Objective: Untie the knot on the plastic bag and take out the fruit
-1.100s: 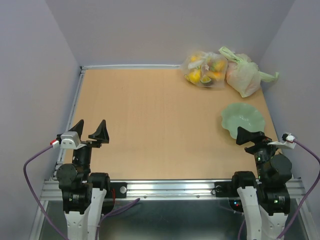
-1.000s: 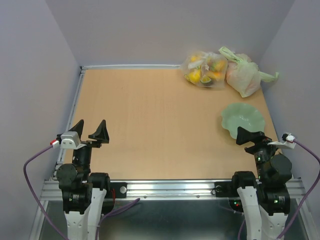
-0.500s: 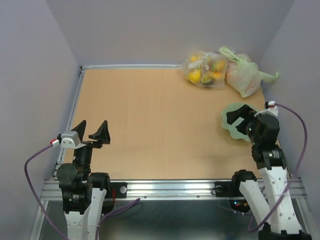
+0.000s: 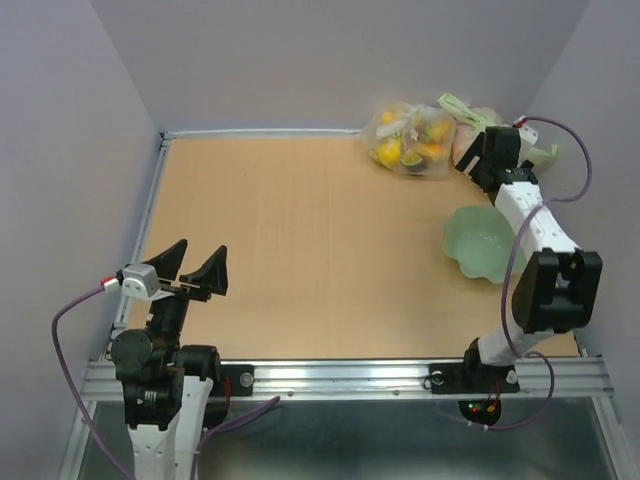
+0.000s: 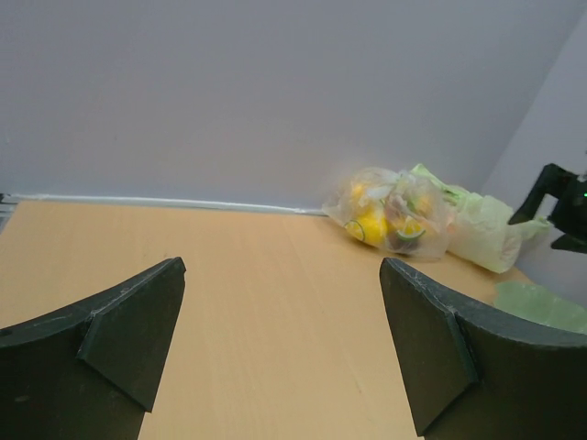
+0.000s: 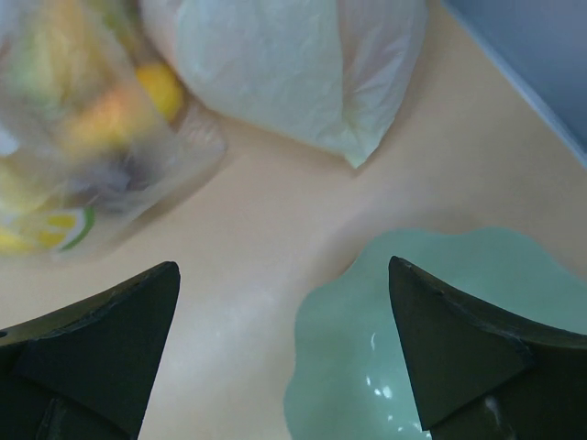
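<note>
Black right pincer (image 6: 282, 266) gapes wide near the plastic bag (image 6: 293, 64), gripping nothing; left pincer (image 5: 282, 264) likewise spread.

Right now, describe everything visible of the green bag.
The green bag is thin, pale, translucent plastic, crinkled and bulging, contents hidden. It lies on the table in the far right corner, against the clear bag on its left. A handle loop sticks out behind. The open right tool hangs just short of it, not touching.
</note>
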Robot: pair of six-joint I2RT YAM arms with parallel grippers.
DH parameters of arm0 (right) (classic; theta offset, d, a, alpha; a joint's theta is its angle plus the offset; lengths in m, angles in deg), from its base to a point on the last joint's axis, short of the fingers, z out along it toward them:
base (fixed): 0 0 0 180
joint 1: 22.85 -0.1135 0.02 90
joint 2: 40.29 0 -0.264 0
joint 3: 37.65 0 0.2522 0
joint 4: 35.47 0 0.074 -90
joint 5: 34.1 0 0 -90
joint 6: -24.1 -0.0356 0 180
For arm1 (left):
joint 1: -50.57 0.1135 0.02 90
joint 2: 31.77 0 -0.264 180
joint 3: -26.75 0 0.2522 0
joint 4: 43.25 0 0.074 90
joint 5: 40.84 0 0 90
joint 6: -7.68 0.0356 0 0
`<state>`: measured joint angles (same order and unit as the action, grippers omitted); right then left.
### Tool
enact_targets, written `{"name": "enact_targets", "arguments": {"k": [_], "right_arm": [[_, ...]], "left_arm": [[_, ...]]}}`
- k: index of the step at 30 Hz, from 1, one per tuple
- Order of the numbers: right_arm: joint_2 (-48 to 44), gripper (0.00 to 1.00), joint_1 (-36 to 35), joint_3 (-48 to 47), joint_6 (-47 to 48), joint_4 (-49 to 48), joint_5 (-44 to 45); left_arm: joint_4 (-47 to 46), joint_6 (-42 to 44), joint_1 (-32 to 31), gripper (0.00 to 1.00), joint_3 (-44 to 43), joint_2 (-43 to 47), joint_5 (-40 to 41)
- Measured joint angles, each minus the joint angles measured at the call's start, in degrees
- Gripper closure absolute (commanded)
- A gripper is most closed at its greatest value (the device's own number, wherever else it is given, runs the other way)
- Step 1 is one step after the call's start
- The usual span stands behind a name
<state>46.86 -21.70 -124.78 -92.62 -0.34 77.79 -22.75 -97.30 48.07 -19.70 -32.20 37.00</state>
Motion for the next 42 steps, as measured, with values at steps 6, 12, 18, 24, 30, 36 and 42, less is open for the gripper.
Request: {"name": "enact_targets", "arguments": {"k": [6, 12, 18, 24, 30, 36, 42], "right_arm": [[18.78, 0.0, 2.8, -15.37, -0.76, -0.48, 7.32], [35.5, 0.0, 4.33, -30.25, -2.95, -1.2, 10.34], [46.8, 0.65, 5.33, -41.11, -4.0, -1.22, 10.71], [46.75, 0.99, 5.6, -41.99, -4.37, -1.29, 11.02], [38.84, 0.99, 5.33, -41.11, -1.01, -1.95, 10.71], [25.35, 1.0, 3.34, -41.11, 8.33, -5.66, 11.32], [14.6, 1.0, -0.96, -39.67, 17.55, -8.61, 4.48]], "left_arm": [[-0.2, -3.65, 0.02, 0.01, 0.0, 0.0, -2.05], [-0.07, -4.74, 0.02, 0.01, 0.0, 0.0, -2.86], [0.74, -5.14, 0.02, 0.01, -0.02, -0.68, -3.3], [1.25, -5.33, 0.02, 0.01, -0.02, -2.19, -3.76], [1.11, -5.14, 0.02, 0.01, -0.02, -2.56, -4.13], [0.98, -5.62, 0.02, 0.01, 0.09, -3.3, -3.89], [1.16, -5.92, 0.02, 0.01, 0.09, -3.76, -4.04]]}}
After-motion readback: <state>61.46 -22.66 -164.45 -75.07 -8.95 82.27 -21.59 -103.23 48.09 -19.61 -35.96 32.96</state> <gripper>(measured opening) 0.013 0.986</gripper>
